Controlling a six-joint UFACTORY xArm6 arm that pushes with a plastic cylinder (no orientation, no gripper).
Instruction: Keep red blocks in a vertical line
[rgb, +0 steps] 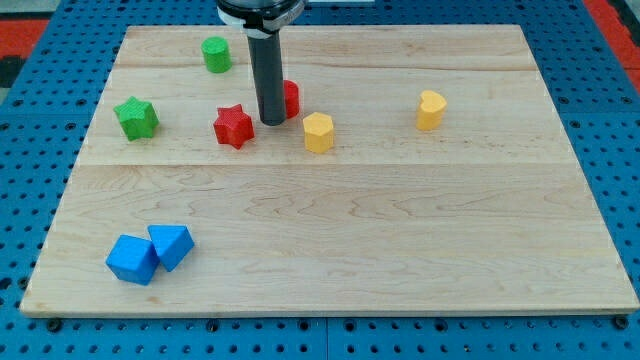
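Note:
A red star block (233, 126) lies on the wooden board left of centre near the view's top. A second red block (291, 98), shape unclear, sits up and to the right of it, partly hidden behind my rod. My tip (272, 122) rests on the board between the two red blocks, touching or nearly touching the left side of the hidden red block and a short gap right of the star.
A yellow hexagonal block (318, 132) lies just right of my tip. A yellow block (431, 110) is further right. A green cylinder (216, 54) and green star (136, 118) are at the upper left. Two blue blocks (132, 259) (171, 245) touch at the lower left.

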